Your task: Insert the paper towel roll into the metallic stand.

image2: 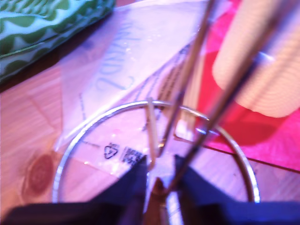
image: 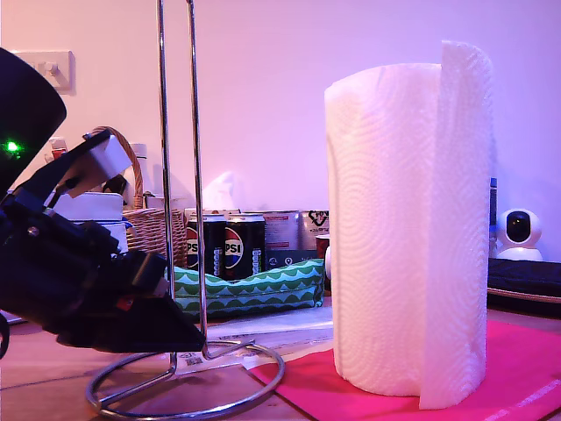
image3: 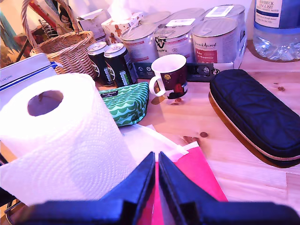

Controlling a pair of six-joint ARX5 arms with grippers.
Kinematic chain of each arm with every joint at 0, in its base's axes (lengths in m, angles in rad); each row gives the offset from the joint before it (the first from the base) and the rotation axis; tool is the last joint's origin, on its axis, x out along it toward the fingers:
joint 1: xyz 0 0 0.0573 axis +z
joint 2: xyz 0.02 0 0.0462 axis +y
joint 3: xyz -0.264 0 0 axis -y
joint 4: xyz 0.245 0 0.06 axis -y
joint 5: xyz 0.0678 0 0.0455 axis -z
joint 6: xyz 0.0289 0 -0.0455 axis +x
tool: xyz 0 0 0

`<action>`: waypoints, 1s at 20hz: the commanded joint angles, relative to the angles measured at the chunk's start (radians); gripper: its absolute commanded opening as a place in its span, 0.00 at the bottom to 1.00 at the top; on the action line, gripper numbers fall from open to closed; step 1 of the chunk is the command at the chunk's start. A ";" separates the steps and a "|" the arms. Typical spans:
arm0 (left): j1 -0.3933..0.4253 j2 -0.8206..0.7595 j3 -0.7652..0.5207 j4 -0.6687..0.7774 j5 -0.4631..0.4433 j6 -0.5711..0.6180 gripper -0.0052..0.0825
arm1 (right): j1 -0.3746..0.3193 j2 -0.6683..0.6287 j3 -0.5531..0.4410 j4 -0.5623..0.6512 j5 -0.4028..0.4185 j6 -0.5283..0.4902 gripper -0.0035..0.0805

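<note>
On the tabletop (image3: 262,183) the paper towel roll (image: 408,232) stands upright on a pink mat beside the metallic stand (image: 180,263), not yet inserted, the first pincer (image2: 159,180) grasping the stand's base, the second pincer (image3: 156,180) clenched empty.

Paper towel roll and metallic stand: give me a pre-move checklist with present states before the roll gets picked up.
1. Paper towel roll upright on the pink mat: ok.
2. Metallic stand upright, ring base flat: ok.
3. My first gripper steadying the stand's rods: cannot tell, fingers close beside them.
4. My second gripper holding the roll: not ok, shut, holding nothing.
5. Roll's core hole open: ok.
6. Loose sheet tucked: not ok.
</note>
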 commanded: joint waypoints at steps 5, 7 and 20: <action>-0.001 -0.022 0.004 0.010 0.066 0.051 0.03 | 0.006 0.006 0.085 -0.021 -0.003 -0.036 0.07; -0.002 -0.060 0.005 -0.013 0.077 0.052 0.03 | 0.006 0.006 0.121 -0.043 -0.002 -0.053 0.07; -0.002 -0.340 0.060 -0.380 0.067 0.208 0.03 | 0.010 0.181 0.288 -0.163 -0.077 -0.185 0.11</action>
